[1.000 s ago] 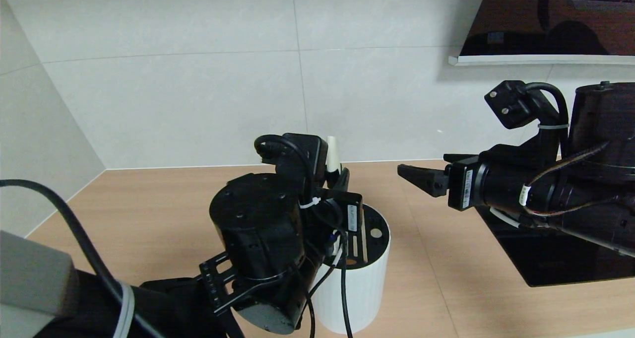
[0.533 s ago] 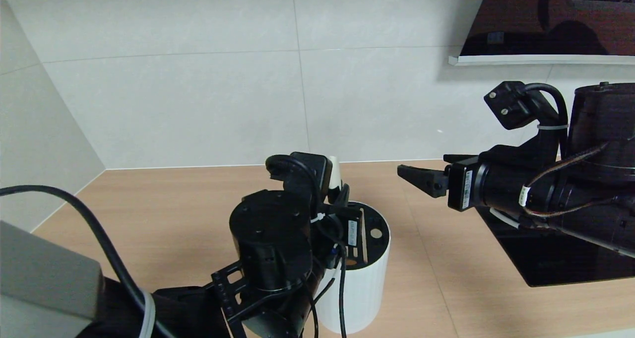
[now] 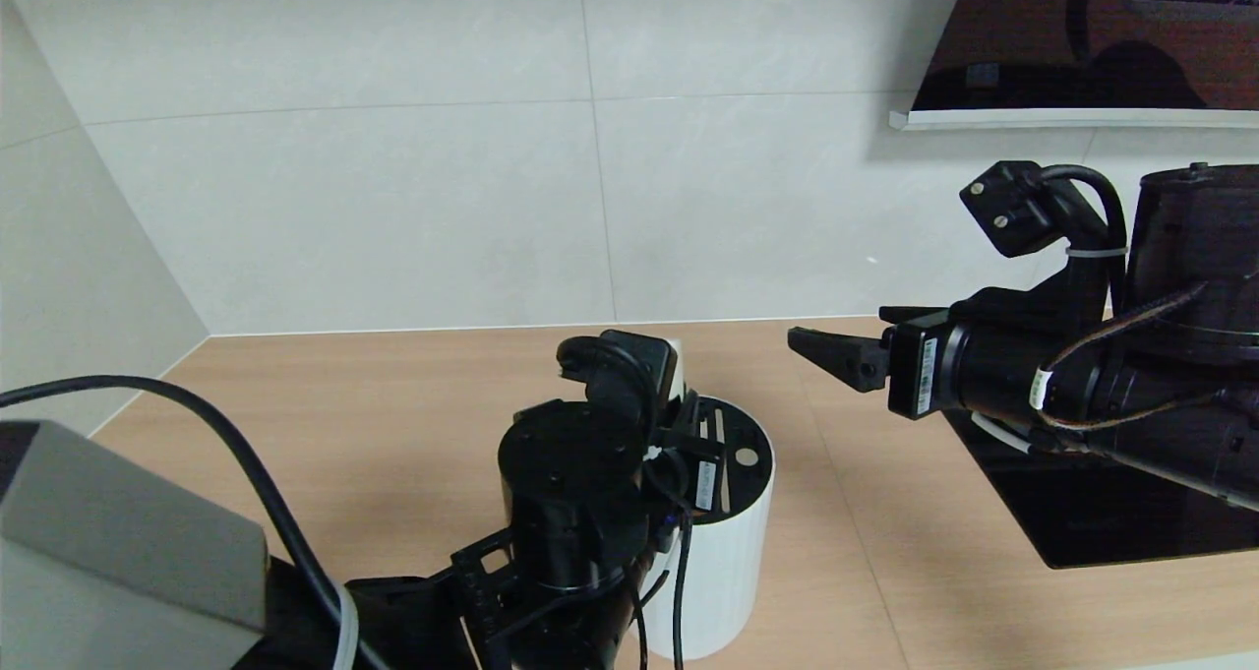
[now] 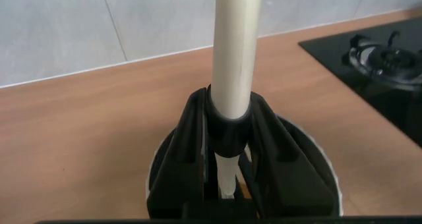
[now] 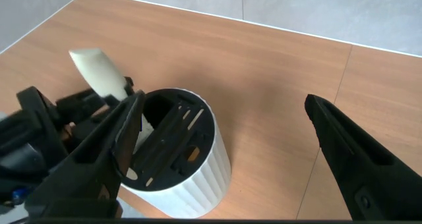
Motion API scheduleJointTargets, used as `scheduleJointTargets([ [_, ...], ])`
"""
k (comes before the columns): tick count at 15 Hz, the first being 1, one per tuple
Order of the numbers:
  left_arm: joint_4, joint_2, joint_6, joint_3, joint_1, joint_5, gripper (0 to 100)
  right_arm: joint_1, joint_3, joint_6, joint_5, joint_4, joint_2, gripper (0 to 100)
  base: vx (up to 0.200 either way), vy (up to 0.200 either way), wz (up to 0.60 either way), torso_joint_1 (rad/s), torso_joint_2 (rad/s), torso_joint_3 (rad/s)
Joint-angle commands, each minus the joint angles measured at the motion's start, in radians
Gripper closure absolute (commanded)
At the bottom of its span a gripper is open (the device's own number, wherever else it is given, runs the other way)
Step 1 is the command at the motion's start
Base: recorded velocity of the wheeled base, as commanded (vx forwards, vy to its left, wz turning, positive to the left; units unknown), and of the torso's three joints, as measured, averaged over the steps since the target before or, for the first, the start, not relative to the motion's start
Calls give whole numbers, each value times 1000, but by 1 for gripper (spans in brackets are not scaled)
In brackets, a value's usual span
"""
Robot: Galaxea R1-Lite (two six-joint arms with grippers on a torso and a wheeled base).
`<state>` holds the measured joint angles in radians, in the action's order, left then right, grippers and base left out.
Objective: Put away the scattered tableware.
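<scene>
A white ribbed cylinder holder with a black slotted top stands on the wooden counter. My left gripper hangs straight over it, shut on the cream handle of a utensil whose lower end goes down into the holder's top. In the head view the wrist hides most of the left gripper; only the handle's tip peeks out. The right wrist view has the holder, the handle and the left gripper. My right gripper hovers open, to the right of the holder.
A black cooktop is set into the counter on the right, under my right arm. A dark range hood hangs above it. The tiled wall runs along the counter's back, and bare wood lies left of the holder.
My left gripper has come down and slightly to the right with the utensil, so the cream handle now stands much lower over the holder. The right arm has kept still.
</scene>
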<state>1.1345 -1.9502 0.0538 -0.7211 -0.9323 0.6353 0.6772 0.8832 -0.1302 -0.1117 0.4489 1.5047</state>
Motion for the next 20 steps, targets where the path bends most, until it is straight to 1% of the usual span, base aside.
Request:
scheduleJointTargets([
  [1, 1, -15, 0, 2, 0, 0, 100, 1, 0, 0, 0, 1, 2, 0, 0, 0, 0, 0, 0, 0],
  [6, -1, -24, -3, 9, 0, 0, 100, 1, 0, 0, 0, 1, 0, 0, 0, 0, 0, 0, 0, 0],
  [7, -1, -24, -3, 9, 0, 0, 0, 1, 0, 0, 0, 1, 2, 0, 0, 0, 0, 0, 0, 0],
  [12, -1, -10, -8, 25, 0, -2, 0, 1, 0, 0, 0, 1, 0, 0, 0, 0, 0, 0, 0, 0],
  [15, -7, 62, -35, 46, 0, -5, 0, 1, 0, 0, 0, 1, 0, 0, 0, 0, 0, 0, 0, 0],
  [16, -39, 113, -42, 61, -2, -8, 0, 1, 2, 0, 1, 1, 0, 0, 0, 0, 0, 0, 0, 0],
  [18, -68, 155, -40, 63, -8, -23, 0, 1, 2, 0, 1, 1, -1, 0, 0, 0, 0, 0, 0, 0],
  [20, -71, 226, -40, 58, -8, -26, 0, 1, 3, -2, 0, 2, -20, 0, 0, 0, 0, 0, 0, 0],
])
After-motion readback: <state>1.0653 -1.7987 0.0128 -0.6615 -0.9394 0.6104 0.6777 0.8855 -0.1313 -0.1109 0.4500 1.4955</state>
